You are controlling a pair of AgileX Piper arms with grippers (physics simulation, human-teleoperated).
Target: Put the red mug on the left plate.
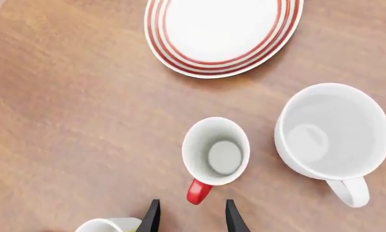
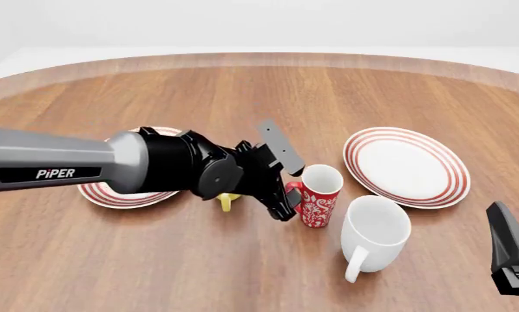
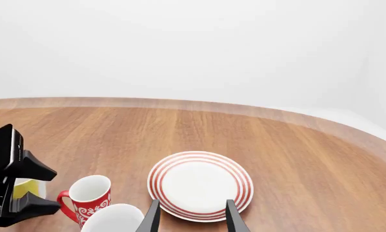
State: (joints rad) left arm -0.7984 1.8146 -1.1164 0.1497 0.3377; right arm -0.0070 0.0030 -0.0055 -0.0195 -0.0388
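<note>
My wooden bench carries: left plate, right plate, red mug, white mug, yellow mug, probably upright, mostly hidden.

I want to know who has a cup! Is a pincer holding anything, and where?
Nothing is held. The left pincer is open, just short of the red flowered mug's handle.

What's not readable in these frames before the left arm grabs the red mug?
- Left plate: front view, mostly behind the left arm; only its near and far rims show.
- Yellow mug: front view, mostly hidden by the left gripper; cut by the frame edge in the left wrist view.
- Red mug handle: front view, overlapped by the gripper, contact unclear.
- Right gripper: only fingertips show, open.
</note>
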